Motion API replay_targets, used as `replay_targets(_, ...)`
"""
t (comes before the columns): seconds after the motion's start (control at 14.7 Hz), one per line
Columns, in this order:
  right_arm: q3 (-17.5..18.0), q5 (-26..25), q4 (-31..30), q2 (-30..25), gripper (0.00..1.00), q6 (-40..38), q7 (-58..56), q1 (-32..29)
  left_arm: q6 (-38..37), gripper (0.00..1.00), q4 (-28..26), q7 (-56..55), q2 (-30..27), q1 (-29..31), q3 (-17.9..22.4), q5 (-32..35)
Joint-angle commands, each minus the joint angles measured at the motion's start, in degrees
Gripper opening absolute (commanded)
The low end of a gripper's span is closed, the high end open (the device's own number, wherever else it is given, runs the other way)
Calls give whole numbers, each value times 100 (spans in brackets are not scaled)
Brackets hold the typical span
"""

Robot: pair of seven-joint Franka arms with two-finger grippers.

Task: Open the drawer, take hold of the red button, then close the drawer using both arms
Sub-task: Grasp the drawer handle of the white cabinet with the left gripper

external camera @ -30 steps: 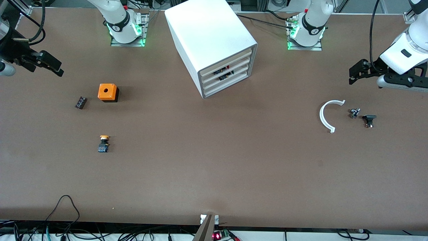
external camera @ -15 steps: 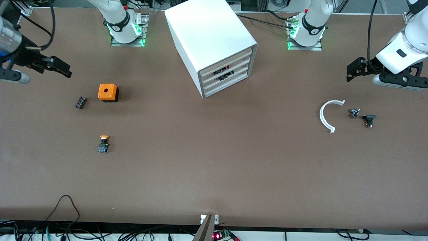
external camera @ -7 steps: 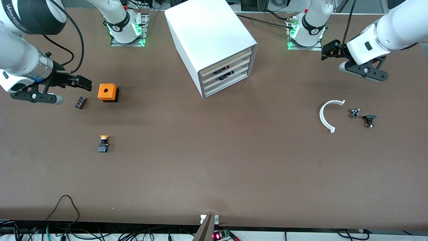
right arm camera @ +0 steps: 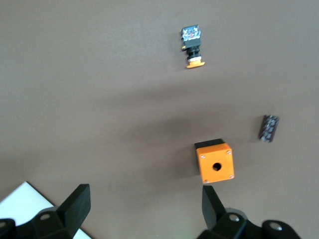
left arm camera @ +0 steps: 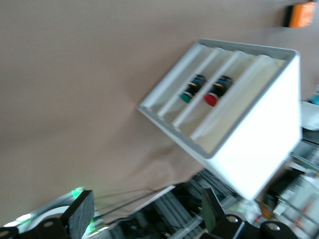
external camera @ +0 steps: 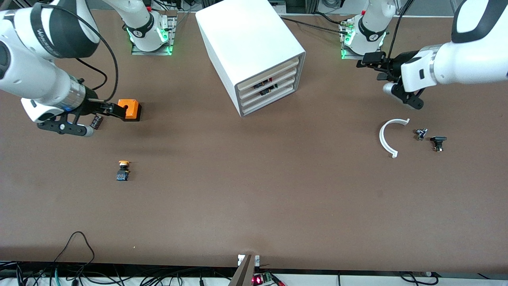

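The white cabinet (external camera: 250, 43) stands at the back middle of the table with its four drawers (external camera: 274, 95) pushed in. In the left wrist view the red-capped button (left arm camera: 211, 99) lies in one middle drawer (left arm camera: 199, 107), beside a green-capped one (left arm camera: 185, 97). My left gripper (external camera: 367, 62) is open and empty in the air, close to its own base and apart from the cabinet. It shows in its wrist view (left arm camera: 146, 215). My right gripper (external camera: 114, 108) is open and empty over the orange box (external camera: 131, 109). It shows in its wrist view (right arm camera: 144, 204).
The orange box with a hole (right arm camera: 215, 162), a small black block (right arm camera: 269, 128) and the orange-capped button (external camera: 123, 170) lie toward the right arm's end. A white curved piece (external camera: 388, 137) and two small dark parts (external camera: 420, 134) (external camera: 437, 142) lie toward the left arm's end.
Both arms have swung in from the table's ends. The right gripper has come over the orange box. The left gripper has moved toward its base and the cabinet. Nothing on the table has moved.
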Motion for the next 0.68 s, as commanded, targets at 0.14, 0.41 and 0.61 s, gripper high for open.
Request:
replay_targets(0.14, -13, 30, 459, 492, 99, -17, 1388, 649, 1076, 95, -1246, 1683, 376, -34, -212, -1015)
replay_targets(0.41, -13, 39, 617, 695, 99, 27, 2086, 967, 2528, 95, -2435, 3117, 472, -42, -573, -2624)
replay_targets(0.61, -13, 65, 617, 765, 99, 97, 2086, 967, 2698, 92, -2814, 3928, 718, -42, -714, -3547)
